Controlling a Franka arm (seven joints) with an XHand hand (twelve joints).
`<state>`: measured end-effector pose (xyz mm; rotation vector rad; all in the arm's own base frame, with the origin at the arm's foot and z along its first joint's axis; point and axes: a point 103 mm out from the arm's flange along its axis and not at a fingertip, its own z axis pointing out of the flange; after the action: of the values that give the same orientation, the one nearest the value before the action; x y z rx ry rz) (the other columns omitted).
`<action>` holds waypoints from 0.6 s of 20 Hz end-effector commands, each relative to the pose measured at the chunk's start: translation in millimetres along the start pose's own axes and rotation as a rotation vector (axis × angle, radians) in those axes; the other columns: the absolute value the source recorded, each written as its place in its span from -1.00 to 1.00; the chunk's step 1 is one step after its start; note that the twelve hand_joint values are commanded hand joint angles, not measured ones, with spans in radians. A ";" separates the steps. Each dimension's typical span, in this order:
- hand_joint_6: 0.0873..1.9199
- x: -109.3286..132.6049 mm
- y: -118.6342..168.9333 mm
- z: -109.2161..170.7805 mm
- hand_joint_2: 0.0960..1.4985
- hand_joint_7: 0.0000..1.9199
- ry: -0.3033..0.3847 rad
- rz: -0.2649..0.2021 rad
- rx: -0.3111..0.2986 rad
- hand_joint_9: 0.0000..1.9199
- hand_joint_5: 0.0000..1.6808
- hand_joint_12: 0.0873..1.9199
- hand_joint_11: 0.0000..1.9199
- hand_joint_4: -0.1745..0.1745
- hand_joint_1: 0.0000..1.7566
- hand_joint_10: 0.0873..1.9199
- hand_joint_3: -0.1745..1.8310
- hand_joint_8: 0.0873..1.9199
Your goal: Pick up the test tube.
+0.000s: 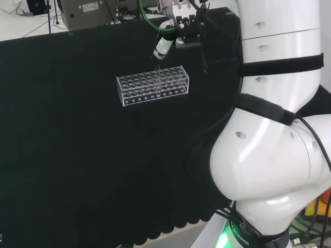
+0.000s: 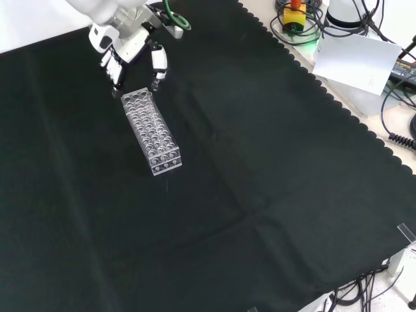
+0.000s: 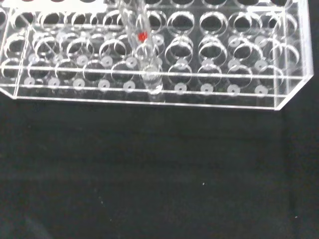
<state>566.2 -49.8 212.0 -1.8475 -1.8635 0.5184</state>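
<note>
Front view: hand (image 2: 133, 52) hovers at the rack's (image 2: 151, 132) 12 o'clock end, fingers spread apart near the clear test tube (image 3: 142, 50). Wrist view: tube's rounded bottom sits in a rack hole, red mark on it.

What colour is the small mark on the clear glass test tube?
Red, seen best in the wrist view.

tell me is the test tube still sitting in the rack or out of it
Cannot tell for sure. In the wrist view the test tube stands about upright with its lower end at the rack, but clear glass hides whether it is seated.
</note>
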 end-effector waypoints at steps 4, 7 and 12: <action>-0.56 9.8 2.5 9.6 -0.08 -0.44 -0.001 -0.021 0.029 -0.63 -0.66 0.61 -0.95 -0.65 -0.14 -0.10 -0.27 -0.06; -0.50 13.1 4.8 15.0 -0.10 -0.38 -0.023 -0.016 0.032 -0.59 -0.66 0.61 -0.93 -0.69 -0.11 -0.11 -0.27 -0.05; -0.39 18.7 8.7 21.3 -0.13 -0.30 -0.039 -0.014 0.021 -0.53 -0.62 0.59 -0.90 -0.77 -0.05 -0.13 -0.24 -0.05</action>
<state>562.0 -33.4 195.3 -1.8144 -1.8747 0.5643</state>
